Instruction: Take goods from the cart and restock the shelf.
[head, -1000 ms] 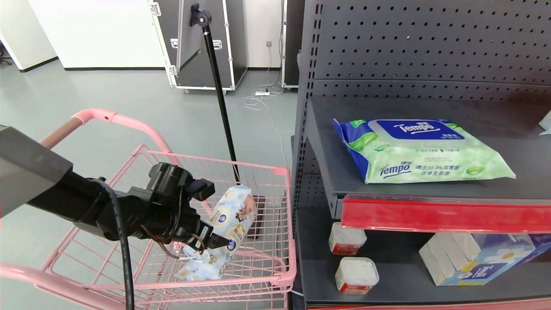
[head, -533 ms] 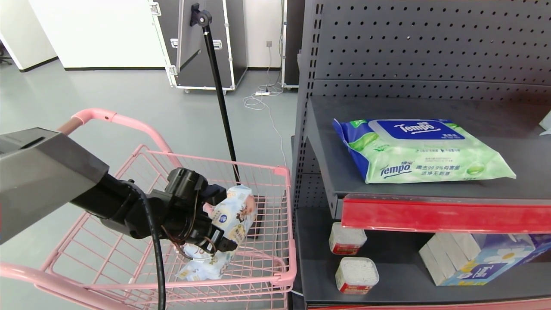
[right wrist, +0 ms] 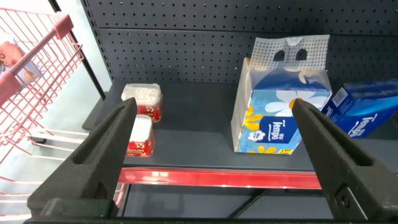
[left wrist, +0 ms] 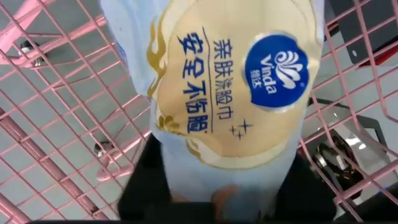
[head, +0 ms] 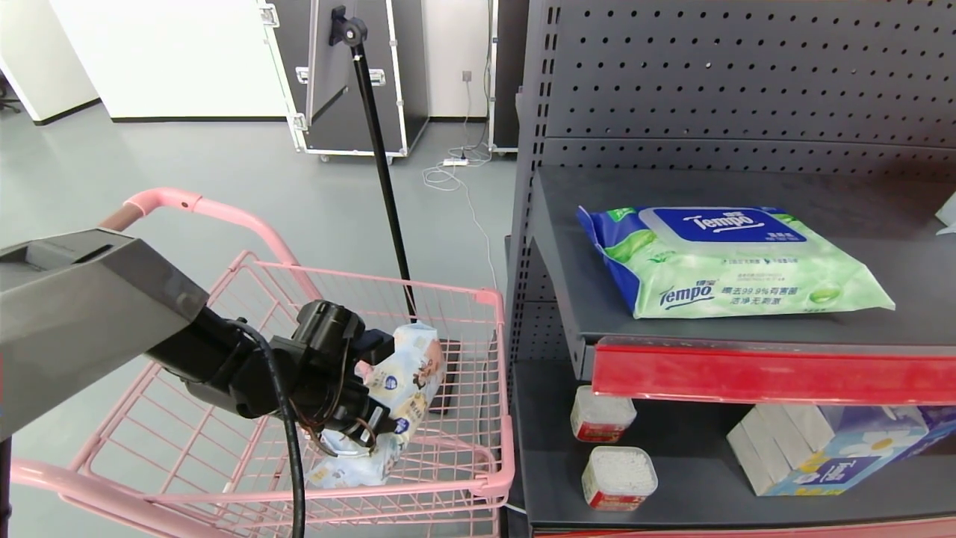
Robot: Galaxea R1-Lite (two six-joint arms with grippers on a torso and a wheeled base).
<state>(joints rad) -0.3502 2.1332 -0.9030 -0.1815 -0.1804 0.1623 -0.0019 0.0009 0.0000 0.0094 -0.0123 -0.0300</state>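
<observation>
A pale blue tissue pack [head: 409, 371] leans upright in the pink cart [head: 489, 299]. My left gripper [head: 373, 422] is down inside the cart, shut on the lower part of that pack. In the left wrist view the pack [left wrist: 230, 93] runs between the dark fingers [left wrist: 142, 186], which press against both of its sides. A green wipes pack [head: 732, 258] lies flat on the grey shelf [head: 747, 370]. My right gripper [right wrist: 212, 104] stands open with nothing between its fingers, in front of the lower shelf board [right wrist: 205, 140].
Two white tubs [head: 603, 415] [head: 618, 478] and a blue tissue bundle [head: 814, 444] stand on the lower shelf. The right wrist view has the tubs [right wrist: 142, 115], a tissue bundle [right wrist: 280, 118] and a blue box [right wrist: 367, 115]. A black pole [head: 381, 172] rises behind the cart.
My left arm has pushed forward and down into the cart, and the gripper has come onto the tissue pack. The pack stays where it was.
</observation>
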